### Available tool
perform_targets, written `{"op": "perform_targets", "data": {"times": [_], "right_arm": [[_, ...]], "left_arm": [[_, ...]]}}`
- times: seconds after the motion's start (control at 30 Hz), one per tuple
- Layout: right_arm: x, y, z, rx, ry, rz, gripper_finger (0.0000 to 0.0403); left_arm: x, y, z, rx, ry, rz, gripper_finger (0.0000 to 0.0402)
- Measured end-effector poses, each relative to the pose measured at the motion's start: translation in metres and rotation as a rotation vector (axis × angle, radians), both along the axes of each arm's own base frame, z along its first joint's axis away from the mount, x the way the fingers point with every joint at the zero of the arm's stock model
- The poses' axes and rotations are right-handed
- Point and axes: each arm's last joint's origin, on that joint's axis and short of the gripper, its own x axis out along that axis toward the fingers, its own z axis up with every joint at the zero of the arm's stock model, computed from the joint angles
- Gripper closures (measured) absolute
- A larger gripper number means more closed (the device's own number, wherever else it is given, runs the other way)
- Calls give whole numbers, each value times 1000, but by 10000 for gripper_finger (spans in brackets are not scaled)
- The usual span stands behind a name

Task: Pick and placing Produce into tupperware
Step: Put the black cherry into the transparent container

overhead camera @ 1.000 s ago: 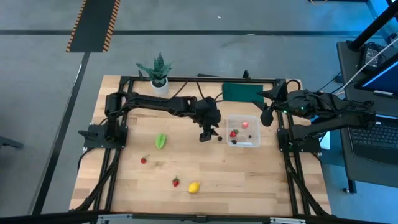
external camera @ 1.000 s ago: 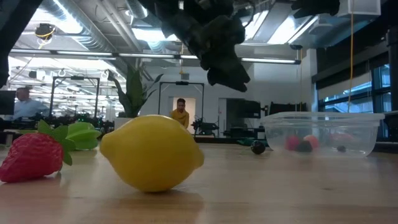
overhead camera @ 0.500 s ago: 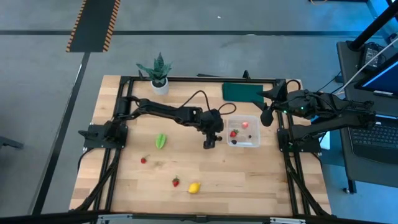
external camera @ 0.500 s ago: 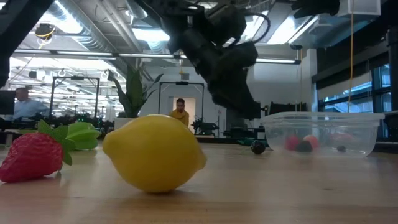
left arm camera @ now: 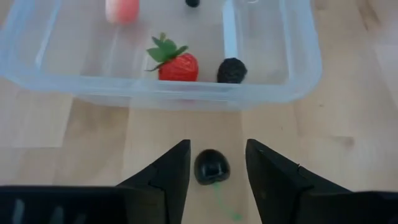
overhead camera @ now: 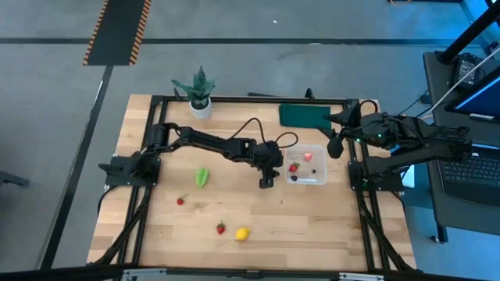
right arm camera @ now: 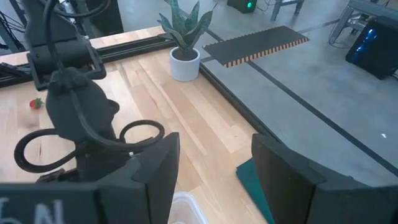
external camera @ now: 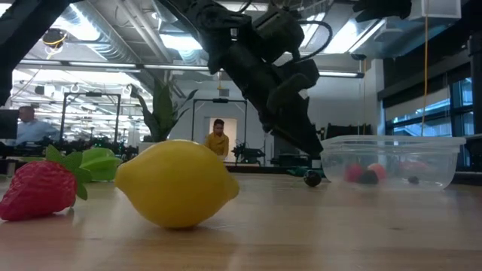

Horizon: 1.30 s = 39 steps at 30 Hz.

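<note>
- Beside the clear square plastic tupperware (left arm camera: 186, 93): small dark round berry (left arm camera: 212, 167) squarely between left gripper (left arm camera: 214, 171) fingers, narrowly parted, not yet pinching.
- Right gripper (right arm camera: 214, 168) spread, farther off.

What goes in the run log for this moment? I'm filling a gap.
left gripper: open around dark berry on table beside tupperware | right gripper: open, waiting by table's right edge

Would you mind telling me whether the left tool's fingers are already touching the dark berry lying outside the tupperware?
Apart. The left wrist view shows the dark berry between the left tool's fingers, with bare wood visible on both sides.
</note>
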Motion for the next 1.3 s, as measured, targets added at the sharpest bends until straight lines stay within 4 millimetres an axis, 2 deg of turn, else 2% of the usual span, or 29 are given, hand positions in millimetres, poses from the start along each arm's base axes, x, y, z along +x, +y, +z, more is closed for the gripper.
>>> {"op": "perform_targets", "data": {"times": [0.23,0.5,0.93,1.1,1.3], "right_arm": [[0,0,0,-1,1,0,199],[0,0,0,-6,4,3,199],[-2,0,-3,13,24,-8,199],[-2,0,-3,12,24,-7,199],[-2,0,-3,11,25,-7,199]], "left_arm": [[2,-4,-12,-15,26,12,243],[3,-3,-10,17,6,41,229],[3,-3,-10,11,7,45,235],[3,-4,-11,-1,8,35,214],[3,-5,-11,-11,8,43,165]]}}
